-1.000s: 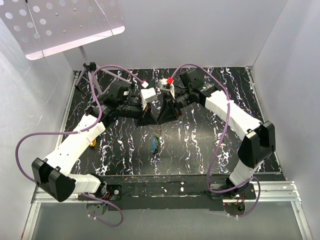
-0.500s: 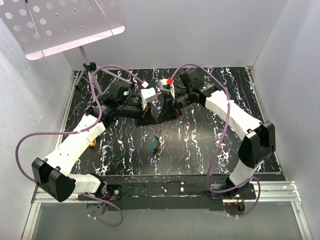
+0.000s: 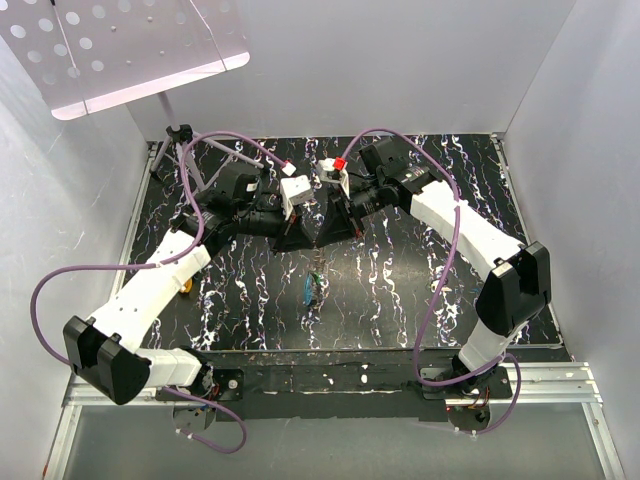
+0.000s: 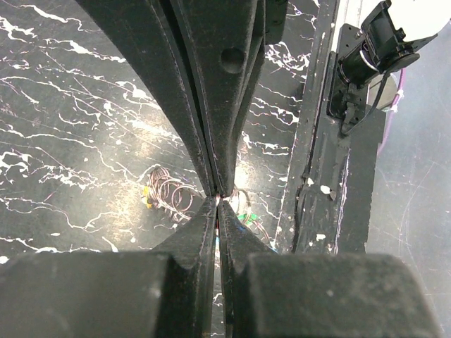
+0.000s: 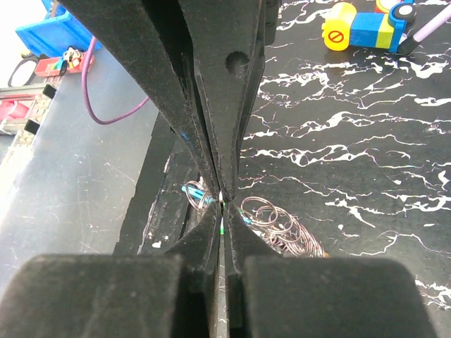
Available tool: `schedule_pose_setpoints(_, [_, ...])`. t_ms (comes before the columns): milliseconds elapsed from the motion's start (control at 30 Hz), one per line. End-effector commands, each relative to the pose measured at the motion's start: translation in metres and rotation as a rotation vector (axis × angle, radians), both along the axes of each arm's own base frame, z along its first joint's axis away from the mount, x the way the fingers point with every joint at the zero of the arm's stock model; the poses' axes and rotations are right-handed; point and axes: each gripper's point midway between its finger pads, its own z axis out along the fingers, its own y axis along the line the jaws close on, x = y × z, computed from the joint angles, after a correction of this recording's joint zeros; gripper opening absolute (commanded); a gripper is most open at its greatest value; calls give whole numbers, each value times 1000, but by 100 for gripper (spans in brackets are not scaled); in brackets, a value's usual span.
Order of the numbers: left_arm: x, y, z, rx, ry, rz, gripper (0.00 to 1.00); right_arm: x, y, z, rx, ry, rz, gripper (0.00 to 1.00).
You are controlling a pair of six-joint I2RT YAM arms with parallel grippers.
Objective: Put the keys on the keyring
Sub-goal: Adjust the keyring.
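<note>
Black fingers (image 4: 194, 229) of the left gripper (image 4: 217, 203) are squeezed flat against each other at the bottom of its wrist view, with no gap we can make out. The right gripper (image 5: 224, 204) looks much the same from its own camera, just a hairline seam. Both pairs of tips meet nose to nose, so in each wrist view the other gripper comes down from the top of the frame as a dark wedge. We honestly can't tell which wire is nipped in there, it's too thin and shadowed. Just past the tips, above the black white-veined table (image 3: 400, 290), hangs the keyring (image 5: 276, 222), a tangle of thin coppery loops at lower centre-right of the right wrist view. A blue-teal key (image 5: 193, 189) pokes out on the other side of the fingers. From the top camera the keys (image 3: 309, 290) sit just below the meeting point, mid-frame. Further out, a yellow and blue toy block (image 5: 363, 24) sits at the upper right of the right wrist view, and in the top camera's view the white arms (image 3: 150, 290) angle in from both lower corners.
</note>
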Motion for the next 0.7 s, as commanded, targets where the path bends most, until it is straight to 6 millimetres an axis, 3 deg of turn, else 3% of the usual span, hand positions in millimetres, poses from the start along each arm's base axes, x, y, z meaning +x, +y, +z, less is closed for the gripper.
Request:
schedule_pose_setpoints(0, [-5, -1, 21, -60, -57, -5, 0, -8, 2, 13, 36, -30, 30, 1])
schedule_pose_setpoints(233, [-1, 2, 23, -103, -50, 38, 1, -13, 0, 14, 50, -19, 37, 1])
schedule_pose_setpoints(367, [-2, 4, 28, -183, -44, 64, 23, -16, 0, 17, 68, 7, 41, 1])
schedule_pose_setpoints(500, [-2, 10, 32, -285, -48, 102, 56, -16, 0, 18, 76, 23, 44, 1])
schedule_pose_setpoints(667, [-5, 25, 44, -423, -124, 163, 69, -17, -3, 27, 102, 45, 52, 1])
